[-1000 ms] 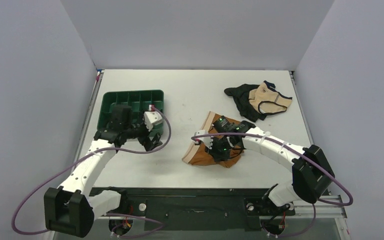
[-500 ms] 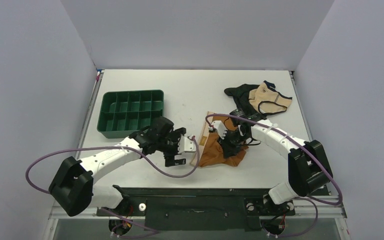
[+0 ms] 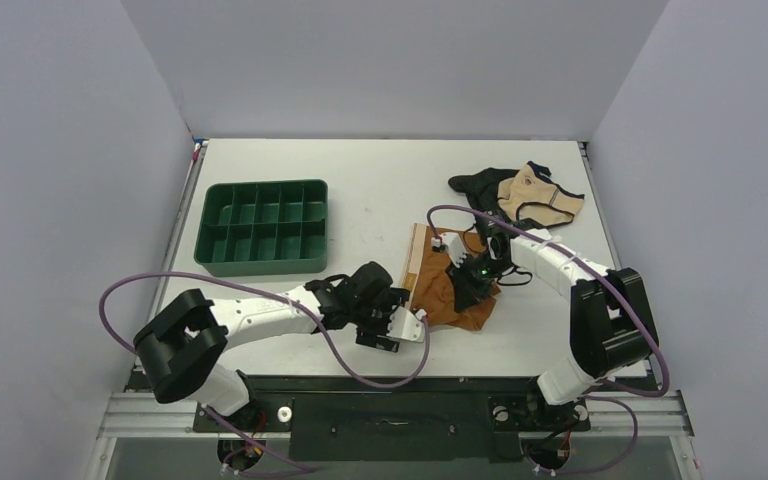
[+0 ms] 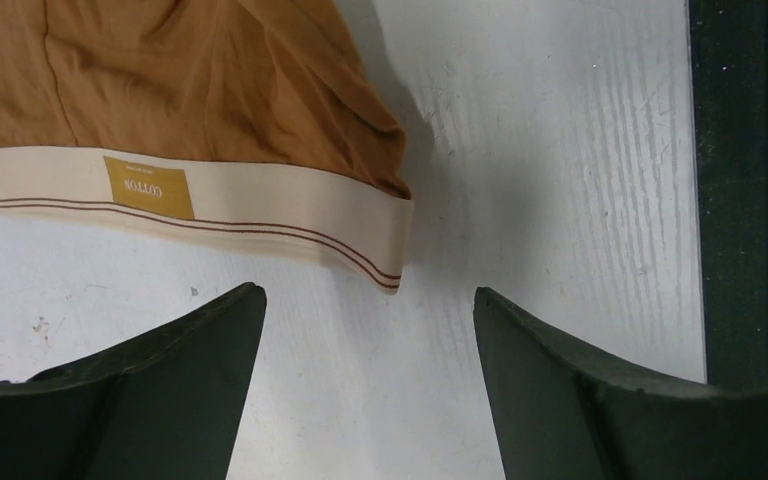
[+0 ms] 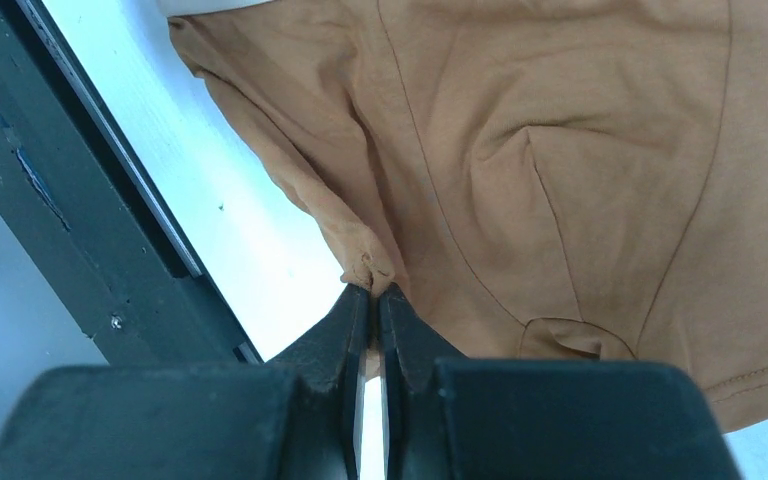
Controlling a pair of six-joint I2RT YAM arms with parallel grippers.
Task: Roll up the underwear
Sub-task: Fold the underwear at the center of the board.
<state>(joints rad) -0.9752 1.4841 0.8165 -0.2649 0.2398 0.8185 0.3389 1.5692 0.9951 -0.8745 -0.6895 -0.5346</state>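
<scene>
The underwear (image 3: 442,295), rust-brown with a cream waistband (image 3: 416,262), lies right of the table's middle. My right gripper (image 3: 467,281) is over its right part. In the right wrist view that gripper (image 5: 373,291) is shut on a small pinch at the edge of the brown fabric (image 5: 560,150). My left gripper (image 3: 412,330) sits low at the near end of the waistband. In the left wrist view it (image 4: 368,293) is open, with bare table between the fingers (image 4: 190,370). The near corner of the waistband (image 4: 290,215) lies just ahead of the gap, not touching either finger.
A green compartment tray (image 3: 206,262) stands at the left. A black garment (image 3: 480,192) and a beige one with dark trim (image 3: 540,200) lie at the back right. The dark front rail (image 4: 745,200) runs close to both grippers along the table's near edge.
My left arm has swung from the green tray across to the underwear's near waistband corner, its jaws narrowing a little. My right gripper, still shut on the fabric, has pulled it back and right.
</scene>
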